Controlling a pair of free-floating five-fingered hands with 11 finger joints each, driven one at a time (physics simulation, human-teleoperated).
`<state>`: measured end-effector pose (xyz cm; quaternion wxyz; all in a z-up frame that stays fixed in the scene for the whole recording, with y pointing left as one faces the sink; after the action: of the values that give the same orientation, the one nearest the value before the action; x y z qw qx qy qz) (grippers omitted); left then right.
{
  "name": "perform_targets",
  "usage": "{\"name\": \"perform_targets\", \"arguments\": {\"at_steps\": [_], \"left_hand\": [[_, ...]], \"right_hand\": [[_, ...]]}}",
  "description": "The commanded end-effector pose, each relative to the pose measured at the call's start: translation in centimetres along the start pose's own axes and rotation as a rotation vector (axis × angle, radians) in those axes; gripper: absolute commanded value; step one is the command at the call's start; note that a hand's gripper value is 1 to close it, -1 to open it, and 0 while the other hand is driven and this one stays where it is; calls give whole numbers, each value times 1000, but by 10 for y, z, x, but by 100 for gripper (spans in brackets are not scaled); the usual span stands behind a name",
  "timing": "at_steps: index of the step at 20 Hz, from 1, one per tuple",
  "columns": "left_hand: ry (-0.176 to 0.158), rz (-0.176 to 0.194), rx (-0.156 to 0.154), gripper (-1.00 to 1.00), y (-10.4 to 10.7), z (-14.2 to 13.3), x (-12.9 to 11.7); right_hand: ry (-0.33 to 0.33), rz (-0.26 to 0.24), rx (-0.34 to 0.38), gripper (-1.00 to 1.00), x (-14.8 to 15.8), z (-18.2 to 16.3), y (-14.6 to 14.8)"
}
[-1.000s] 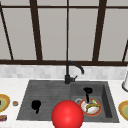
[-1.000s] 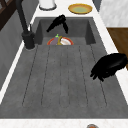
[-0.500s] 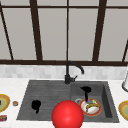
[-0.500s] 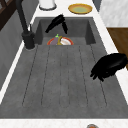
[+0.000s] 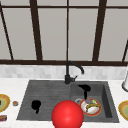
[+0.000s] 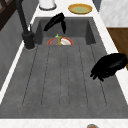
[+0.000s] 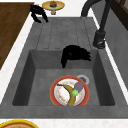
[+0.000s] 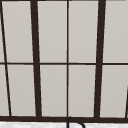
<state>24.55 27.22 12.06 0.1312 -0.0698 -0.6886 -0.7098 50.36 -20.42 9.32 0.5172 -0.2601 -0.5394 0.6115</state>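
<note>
Above the sink basin (image 7: 27,75), behind the red-rimmed plate (image 7: 56,86), the right hand (image 5: 85,88) hangs with its fingers drooping loosely and one pointing down toward the plate; it holds nothing. The plate lies on the basin floor beside the drain and carries a banana (image 7: 68,96) and a purple vegetable (image 7: 78,87) with a green end. The left hand (image 5: 36,105) hovers over the ribbed drainboard (image 6: 62,82), well apart from the plate, fingers curled downward and empty.

To work at the plate well, judging from this layout, the right hand should descend straight, with fingers kept relaxed, and meet the food from above rather than from the side (the basin wall behind it leaves little room). The faucet (image 5: 71,71) stands just left of the hand, so any lateral correction is better made away from it.

View comparison, all relative to the plate:
- The front view is partly blocked by a red sphere (image 5: 67,115) at the plate's near left.
- The right side view gives the plate's contents and the drain clearly, and a yellow dish (image 7: 53,5) with a small cake far beyond the drainboard.
- The left side view shows the gap between hand and plate, plus another yellow dish (image 6: 80,8) beyond the basin.
- The upper view shows window bars (image 8: 35,60).
</note>
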Motion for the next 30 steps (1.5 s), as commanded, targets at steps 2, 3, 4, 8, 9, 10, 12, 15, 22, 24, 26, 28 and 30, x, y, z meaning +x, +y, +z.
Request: {"name": "perform_targets", "arguments": {"at_steps": [2, 3, 4, 8, 9, 10, 12, 15, 22, 24, 26, 28, 30], "left_hand": [[0, 0, 0, 0, 0, 0, 0], [0, 0, 0, 0, 0, 0, 0], [0, 0, 0, 0, 0, 0, 0], [0, 0, 0, 0, 0, 0, 0], [0, 0, 0, 0, 0, 0, 0], [0, 0, 0, 0, 0, 0, 0], [0, 0, 0, 0, 0, 0, 0], [0, 0, 0, 0, 0, 0, 0], [0, 0, 0, 0, 0, 0, 0], [0, 0, 0, 0, 0, 0, 0], [0, 0, 0, 0, 0, 0, 0], [0, 0, 0, 0, 0, 0, 0], [0, 0, 0, 0, 0, 0, 0]], "right_hand": [[-105, 0, -80, -100, 4, 4, -14], [-125, 1, -90, -100, 4, 5, -16], [-143, 3, -102, -100, 4, 6, -18], [-209, 21, -153, -100, 6, 10, -30], [-226, 26, -165, -100, 6, 11, -33], [-241, 30, -178, -100, 7, 13, -36], [-272, 38, -200, -100, 8, 15, -43], [-312, 53, -229, -100, 10, 19, -56], [-288, 96, -307, -100, 19, 8, -74], [-251, 75, -285, -100, 25, -11, -71], [-231, 75, -310, -100, 26, -22, -78], [-235, 71, -311, -100, 28, -38, -78], [-245, 63, -295, -100, 33, -53, -86]]}}
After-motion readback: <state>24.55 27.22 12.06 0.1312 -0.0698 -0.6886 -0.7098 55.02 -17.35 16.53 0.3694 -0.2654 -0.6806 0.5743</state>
